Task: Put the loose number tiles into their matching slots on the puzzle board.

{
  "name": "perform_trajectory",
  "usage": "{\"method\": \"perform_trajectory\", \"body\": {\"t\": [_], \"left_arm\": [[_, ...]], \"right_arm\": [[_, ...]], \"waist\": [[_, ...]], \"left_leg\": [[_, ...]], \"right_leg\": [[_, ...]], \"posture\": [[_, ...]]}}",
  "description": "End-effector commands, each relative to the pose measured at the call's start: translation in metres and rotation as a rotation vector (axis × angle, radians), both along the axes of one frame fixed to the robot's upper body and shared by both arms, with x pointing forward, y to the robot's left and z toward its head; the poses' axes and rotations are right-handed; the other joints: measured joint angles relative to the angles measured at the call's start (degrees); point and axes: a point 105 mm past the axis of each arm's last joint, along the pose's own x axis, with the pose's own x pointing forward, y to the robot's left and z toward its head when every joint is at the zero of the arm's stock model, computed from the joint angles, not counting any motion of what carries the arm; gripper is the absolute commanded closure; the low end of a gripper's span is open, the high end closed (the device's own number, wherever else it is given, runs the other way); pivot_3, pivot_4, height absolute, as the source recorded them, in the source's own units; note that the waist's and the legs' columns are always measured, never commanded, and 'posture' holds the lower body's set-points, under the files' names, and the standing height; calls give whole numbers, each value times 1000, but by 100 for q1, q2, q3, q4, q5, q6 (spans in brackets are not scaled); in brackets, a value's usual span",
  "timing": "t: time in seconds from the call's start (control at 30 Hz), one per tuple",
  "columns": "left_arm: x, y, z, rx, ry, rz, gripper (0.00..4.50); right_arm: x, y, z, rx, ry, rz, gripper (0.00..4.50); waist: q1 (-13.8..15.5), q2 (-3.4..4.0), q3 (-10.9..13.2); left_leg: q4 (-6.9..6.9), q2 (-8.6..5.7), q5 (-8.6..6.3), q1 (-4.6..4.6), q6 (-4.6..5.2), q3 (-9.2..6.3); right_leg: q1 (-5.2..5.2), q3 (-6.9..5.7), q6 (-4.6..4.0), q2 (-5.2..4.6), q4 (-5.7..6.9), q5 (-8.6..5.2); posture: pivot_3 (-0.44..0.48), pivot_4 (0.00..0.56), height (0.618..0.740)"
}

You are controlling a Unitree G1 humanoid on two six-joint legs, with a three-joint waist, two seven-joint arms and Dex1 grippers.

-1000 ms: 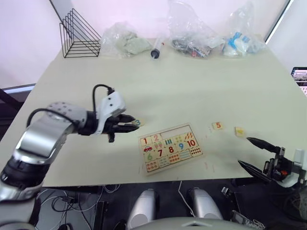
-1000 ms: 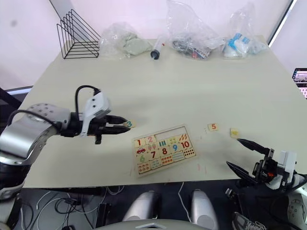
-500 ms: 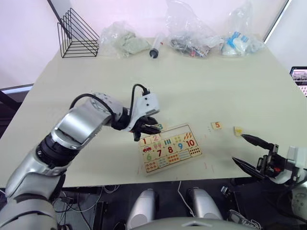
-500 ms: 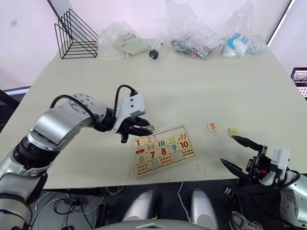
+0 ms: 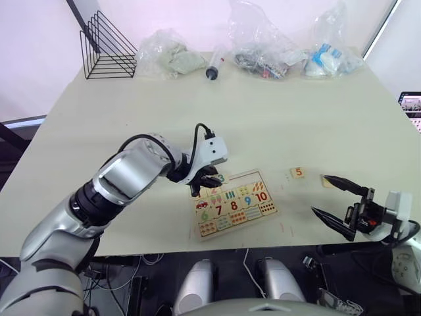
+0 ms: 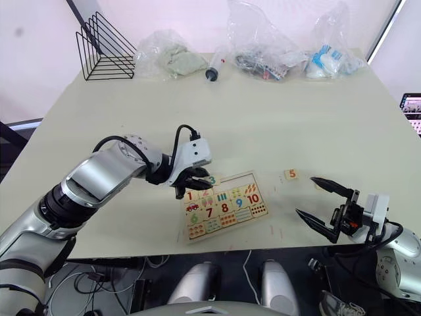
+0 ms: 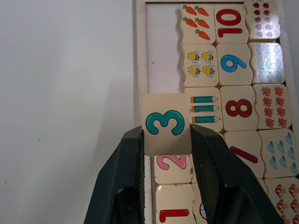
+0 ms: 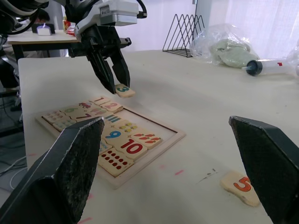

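Observation:
The puzzle board (image 5: pixel 254 174) lies flat near the table's front edge, with its 1 and 2 tiles (image 7: pixel 171 163) seated in the top row. The remaining slots (image 7: pixel 163 56) of that row are bare. My left gripper (image 5: pixel 210 180) is shut on the green 3 tile (image 7: pixel 166 123) and holds it just over the top row, beside the 2. An orange 5 tile (image 5: pixel 298 172) lies loose to the right of the board. Another pale tile (image 5: pixel 327 182) sits partly behind a finger of my right gripper (image 5: pixel 320 195), which is open and hovers low at the front right.
At the table's far edge stand a black wire rack (image 5: pixel 108 49), several clear plastic bags (image 5: pixel 263 46) and a syringe (image 5: pixel 214 68). The table's front edge runs just below the board.
My left arm has carried the 3 tile rightward from the bare table left of the board to over its top row. The right gripper has shifted slightly left and up.

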Motion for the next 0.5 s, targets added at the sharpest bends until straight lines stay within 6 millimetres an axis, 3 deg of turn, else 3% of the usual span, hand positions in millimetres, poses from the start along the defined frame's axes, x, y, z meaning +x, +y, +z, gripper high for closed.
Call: {"method": "perform_trajectory", "body": {"t": [0.03,0.5], "left_arm": [[-2,-6,3,-4,-9,-15,3556],[1,-12,-5,17,-5,-34,3556]], "right_arm": [[2,0,4,-1,-15,4,0],[-14,-19,-8,-60,62,-59,0]], "waist": [[1,0,0],[3,0,0]], "left_leg": [[0,0,0,0,0,0],[1,-1,0,2,0,1]], "right_leg": [[0,1,0,0,1,0],[0,2,0,0,7,0]], "posture": [[0,150,740],[0,150,740]]}}
